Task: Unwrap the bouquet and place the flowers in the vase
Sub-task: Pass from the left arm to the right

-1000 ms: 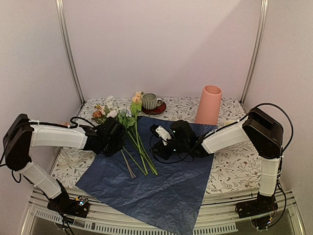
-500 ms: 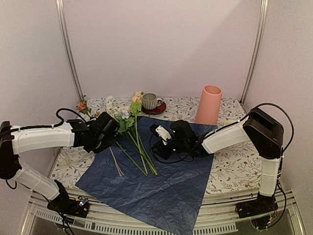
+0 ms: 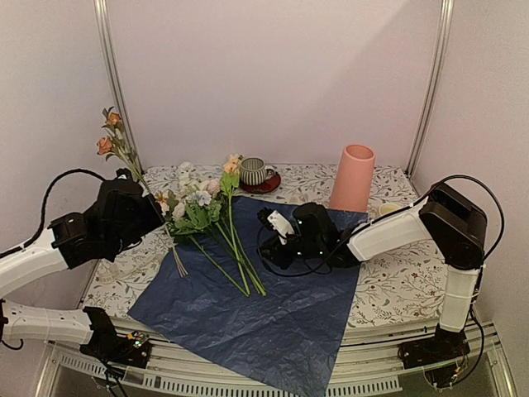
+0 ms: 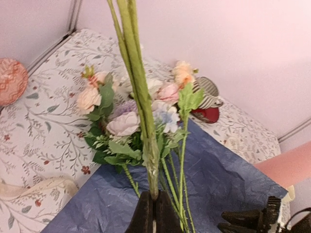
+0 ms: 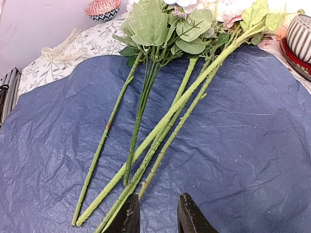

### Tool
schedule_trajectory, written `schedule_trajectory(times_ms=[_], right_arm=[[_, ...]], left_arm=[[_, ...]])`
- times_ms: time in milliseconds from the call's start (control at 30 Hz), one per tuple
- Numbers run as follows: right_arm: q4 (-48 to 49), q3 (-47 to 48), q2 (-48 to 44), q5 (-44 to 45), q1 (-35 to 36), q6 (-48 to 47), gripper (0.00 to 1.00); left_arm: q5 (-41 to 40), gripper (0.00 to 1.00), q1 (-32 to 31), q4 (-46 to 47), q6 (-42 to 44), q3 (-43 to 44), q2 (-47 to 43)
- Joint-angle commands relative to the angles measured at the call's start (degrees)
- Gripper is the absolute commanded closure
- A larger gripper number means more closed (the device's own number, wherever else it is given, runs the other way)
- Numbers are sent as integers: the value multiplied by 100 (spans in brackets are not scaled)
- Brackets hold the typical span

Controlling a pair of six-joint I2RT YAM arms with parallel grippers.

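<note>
The bouquet lies unwrapped, its blue paper point(image 3: 273, 314) spread flat on the table. Most flowers point(image 3: 216, 222) lie across the paper's far left part, blooms toward the back. My left gripper point(image 3: 155, 219) point(image 4: 154, 213) is shut on a few green stems point(image 4: 138, 92) and holds them up steeply. Their orange blooms point(image 3: 107, 141) stand high by the left post. The right gripper point(image 3: 266, 240) point(image 5: 158, 218) hovers low over the paper, open, at the cut ends of the lying stems point(image 5: 170, 116), gripping nothing. The salmon vase point(image 3: 353, 177) stands upright at the back right.
A striped cup point(image 3: 252, 171) on a red saucer point(image 3: 266, 187) sits behind the flowers. The cream ribbon point(image 4: 39, 187) lies on the floral cloth to the left, near a small patterned bowl point(image 5: 102, 8). A cream mug point(image 3: 388, 208) peeks from behind the right arm.
The left arm has drawn back to the left and risen, lifting its stems off the paper until the orange blooms stand upright. The right arm has barely moved.
</note>
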Motion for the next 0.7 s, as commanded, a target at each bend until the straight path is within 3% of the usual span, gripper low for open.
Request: schedule_trajectory(times_ms=[0,167,667], right_arm=[[274,-177,-297,47,37,24,73],[389,-345,-717,-133,36,82,73],[309,111,-2306,-839,37,366,64]], left_arm=[[729,100,-75,1649,1699,-602,-748],[2445,100,-70,3658,2932,-1363,-1438],[4649,100,-70,5370,4091,-1466,-603]])
